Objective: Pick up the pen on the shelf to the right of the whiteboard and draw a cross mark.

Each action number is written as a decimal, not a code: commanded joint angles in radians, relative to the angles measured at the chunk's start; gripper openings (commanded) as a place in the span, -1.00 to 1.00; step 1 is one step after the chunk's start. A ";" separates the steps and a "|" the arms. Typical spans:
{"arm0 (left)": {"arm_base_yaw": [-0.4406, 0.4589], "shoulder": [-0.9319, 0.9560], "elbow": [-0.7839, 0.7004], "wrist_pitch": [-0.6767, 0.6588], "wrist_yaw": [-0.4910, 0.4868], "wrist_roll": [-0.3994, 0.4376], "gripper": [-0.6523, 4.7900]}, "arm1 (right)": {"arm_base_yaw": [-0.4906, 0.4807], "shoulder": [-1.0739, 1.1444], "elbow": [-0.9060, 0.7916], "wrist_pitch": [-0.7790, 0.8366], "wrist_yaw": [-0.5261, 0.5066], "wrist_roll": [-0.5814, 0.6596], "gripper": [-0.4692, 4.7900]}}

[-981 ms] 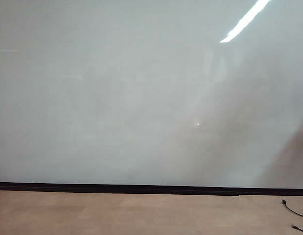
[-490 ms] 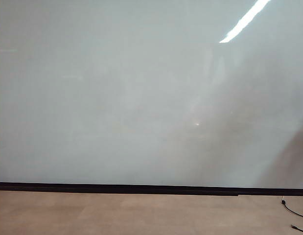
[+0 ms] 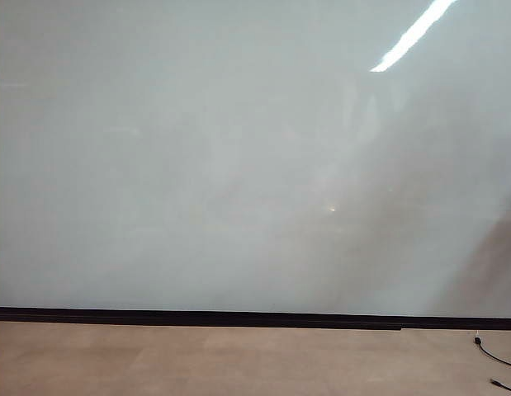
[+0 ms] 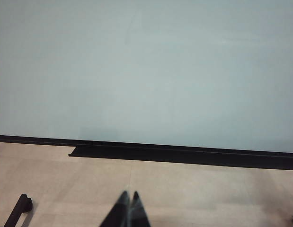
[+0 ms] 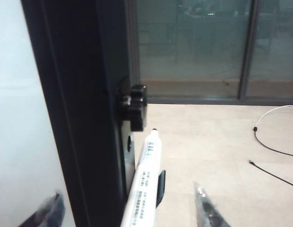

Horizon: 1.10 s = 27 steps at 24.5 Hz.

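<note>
The whiteboard (image 3: 238,165) fills the exterior view, pale and glossy, with a black strip (image 3: 238,318) along its lower edge. No cross mark is in view and neither gripper shows there. In the right wrist view the pen (image 5: 146,175), a white barrel with black print and a dark tip, stands beside the board's black side frame (image 5: 84,118) on a small black holder (image 5: 160,188). My right gripper (image 5: 129,210) is open, one finger on each side of the pen, neither touching it. My left gripper (image 4: 129,195) is shut and empty above the floor, facing the whiteboard (image 4: 146,71).
A black knob (image 5: 134,106) juts from the frame just beyond the pen's tip. Cables (image 5: 274,142) lie on the tan floor to the right of the board, also seen in the exterior view as a cable (image 3: 494,355). Glass doors (image 5: 193,47) stand behind. A black foot (image 4: 18,210) sits on the floor.
</note>
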 commanded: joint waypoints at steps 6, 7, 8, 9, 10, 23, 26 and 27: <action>0.000 0.000 0.003 0.009 0.004 0.004 -0.78 | -0.001 -0.008 -0.002 0.015 -0.003 -0.029 0.28; 0.000 0.000 0.003 0.009 0.004 0.004 -0.78 | -0.001 -0.008 -0.002 0.015 -0.003 -0.032 0.28; 0.000 0.000 0.003 0.009 0.004 0.004 -0.78 | -0.001 -0.008 -0.002 0.015 -0.003 -0.032 0.27; 0.000 0.000 0.003 0.009 0.004 0.004 -0.78 | -0.001 -0.008 -0.002 0.015 -0.003 -0.032 0.22; 0.000 0.000 0.003 0.009 0.004 0.004 -0.78 | -0.001 -0.008 -0.002 0.014 -0.003 -0.033 0.18; 0.000 0.000 0.003 0.009 0.004 0.004 -0.78 | -0.001 -0.008 -0.002 -0.005 0.020 -0.044 0.01; 0.000 0.000 0.003 0.009 0.004 0.004 -0.78 | -0.001 -0.008 -0.002 -0.008 0.020 -0.051 0.01; 0.000 0.000 0.003 0.009 0.004 0.004 -0.78 | -0.001 -0.008 -0.002 -0.012 0.021 -0.053 0.01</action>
